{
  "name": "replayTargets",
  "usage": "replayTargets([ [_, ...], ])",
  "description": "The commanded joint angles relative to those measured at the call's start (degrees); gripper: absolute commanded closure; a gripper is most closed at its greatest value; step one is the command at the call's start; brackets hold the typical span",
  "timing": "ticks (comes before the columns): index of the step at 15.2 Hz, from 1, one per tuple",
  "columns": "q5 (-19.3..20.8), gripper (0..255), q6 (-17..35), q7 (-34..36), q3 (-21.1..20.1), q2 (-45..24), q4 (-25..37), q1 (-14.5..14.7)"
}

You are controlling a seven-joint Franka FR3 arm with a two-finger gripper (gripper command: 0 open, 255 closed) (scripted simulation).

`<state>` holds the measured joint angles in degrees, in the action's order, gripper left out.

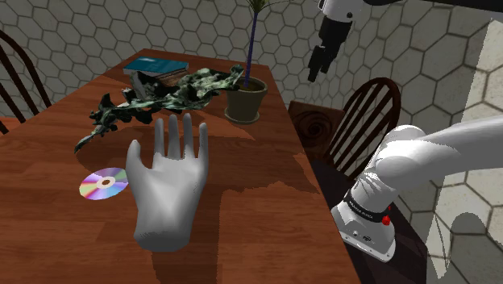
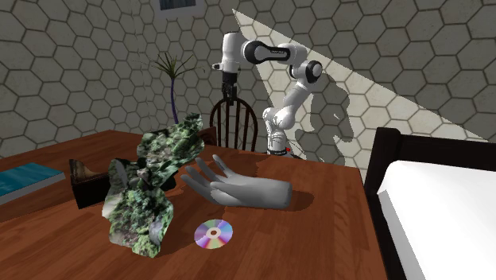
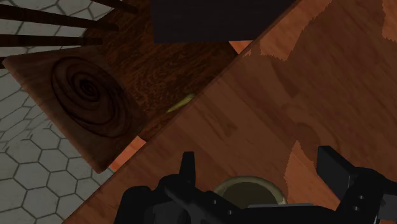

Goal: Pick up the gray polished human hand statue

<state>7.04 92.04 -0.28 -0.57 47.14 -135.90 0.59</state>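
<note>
The grey hand statue [image 1: 169, 185] lies flat on the wooden table [image 1: 258, 210], fingers pointing toward the far end; in the second exterior view the hand statue [image 2: 238, 188] rests on its side near the table's middle. My gripper [image 1: 321, 58] hangs high above the table's edge toward the shoulder view's right, well away from the statue and holding nothing. It also hangs above the chair as the gripper [image 2: 229, 89] in the second exterior view. In the wrist view the gripper [image 3: 261, 168] is open, its fingers [image 3: 334, 167] apart above a pot's rim [image 3: 248, 189].
A potted plant [image 1: 246, 98] stands below the gripper. A mottled green crumpled object [image 1: 161, 97], a small dark box [image 2: 83, 181], a teal book [image 1: 157, 66] and a CD [image 1: 103, 183] lie on the table. A wooden chair [image 1: 363, 121] stands beside the table, a bed [image 2: 437, 207] further off.
</note>
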Motion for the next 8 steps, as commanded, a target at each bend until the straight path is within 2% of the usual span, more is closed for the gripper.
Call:
replayTargets([
  [1,0.00,0,0.00,0.00,0.00,0.00,0.00,0.00],
  [8,-6.38,0,5.83,11.15,-8.11,-3.30,-2.19,2.36],
])
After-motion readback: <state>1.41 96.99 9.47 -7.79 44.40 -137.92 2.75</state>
